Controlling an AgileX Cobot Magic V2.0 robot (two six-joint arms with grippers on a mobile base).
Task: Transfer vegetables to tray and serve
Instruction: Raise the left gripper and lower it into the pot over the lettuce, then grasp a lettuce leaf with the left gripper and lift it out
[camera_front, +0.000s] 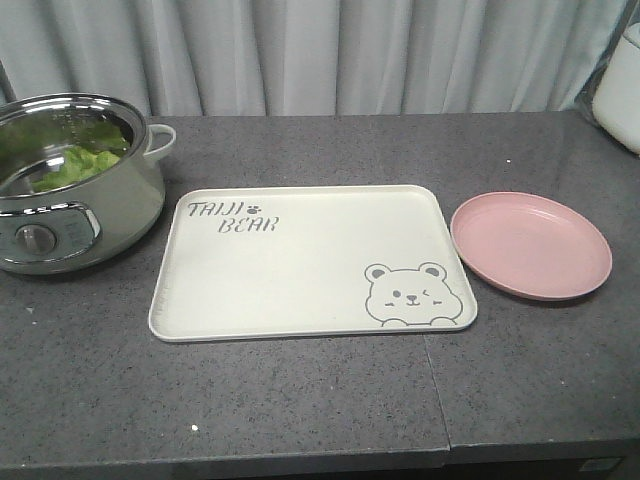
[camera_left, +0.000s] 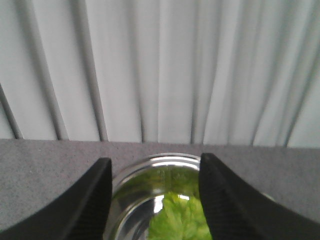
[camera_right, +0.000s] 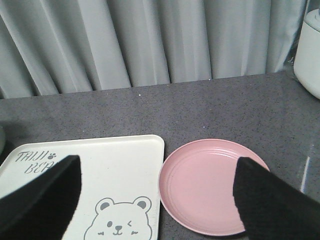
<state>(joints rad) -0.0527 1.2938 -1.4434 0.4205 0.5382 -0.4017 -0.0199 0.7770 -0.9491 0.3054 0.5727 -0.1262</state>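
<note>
Left wrist view shows the left gripper (camera_left: 156, 167), jaws spread wide, framing the steel pot (camera_left: 135, 205) where the vegetables (camera_left: 177, 220) lie. The right gripper (camera_right: 159, 167), jaws parted wider, frames the tray (camera_right: 120, 160) and the pink plate (camera_right: 210, 185) just beside it.

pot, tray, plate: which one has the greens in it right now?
The pot at the left: lettuce lies inside it. The bear-print tray and the pink plate hold nothing.
</note>
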